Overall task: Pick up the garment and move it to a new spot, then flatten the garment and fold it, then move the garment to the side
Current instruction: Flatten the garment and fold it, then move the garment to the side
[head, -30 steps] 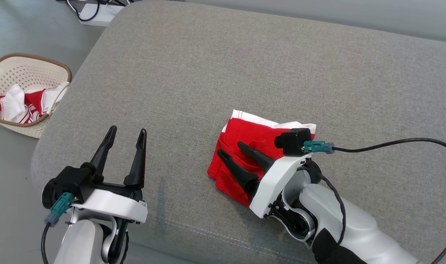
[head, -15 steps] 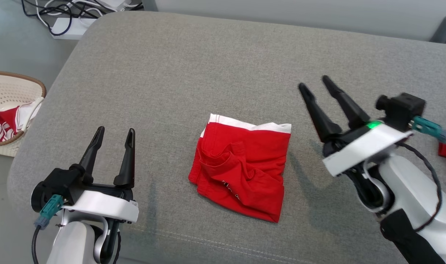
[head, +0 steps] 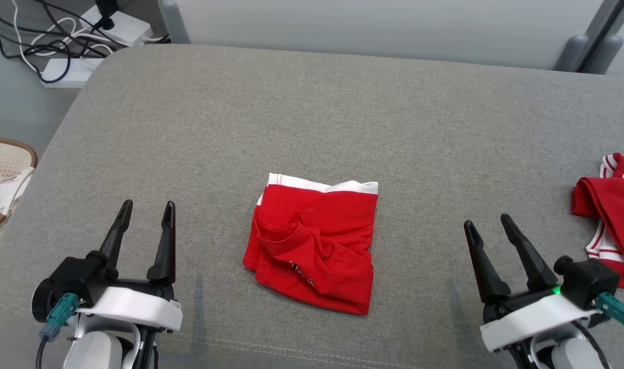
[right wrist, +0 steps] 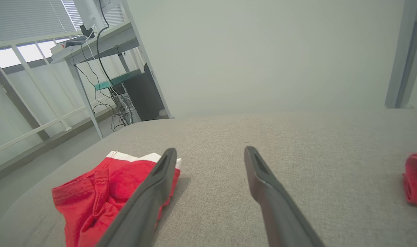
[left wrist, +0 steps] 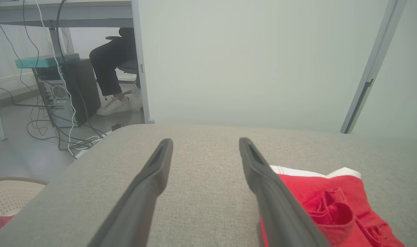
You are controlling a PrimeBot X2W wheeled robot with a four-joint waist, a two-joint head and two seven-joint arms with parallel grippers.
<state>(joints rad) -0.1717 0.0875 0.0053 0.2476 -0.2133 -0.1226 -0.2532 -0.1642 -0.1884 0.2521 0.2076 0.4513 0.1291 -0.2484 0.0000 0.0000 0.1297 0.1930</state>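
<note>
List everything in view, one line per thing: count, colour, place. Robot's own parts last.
folded red garment with white waistband: one, red, cushion centre.
grey fabric cushion: one, grey, under both garments.
crumpled red garment with striped white trim: one, red and white, cushion's right edge.
cream perforated plastic basket: one, cream, brown rim, floor at left.
white power strips: two, white, floor at far left, among cables.
seated person: one, dark trousers, white shoes, at a desk.
left gripper: one, dark, open, left of the folded garment.
right gripper: one, dark, open, right of it.
</note>
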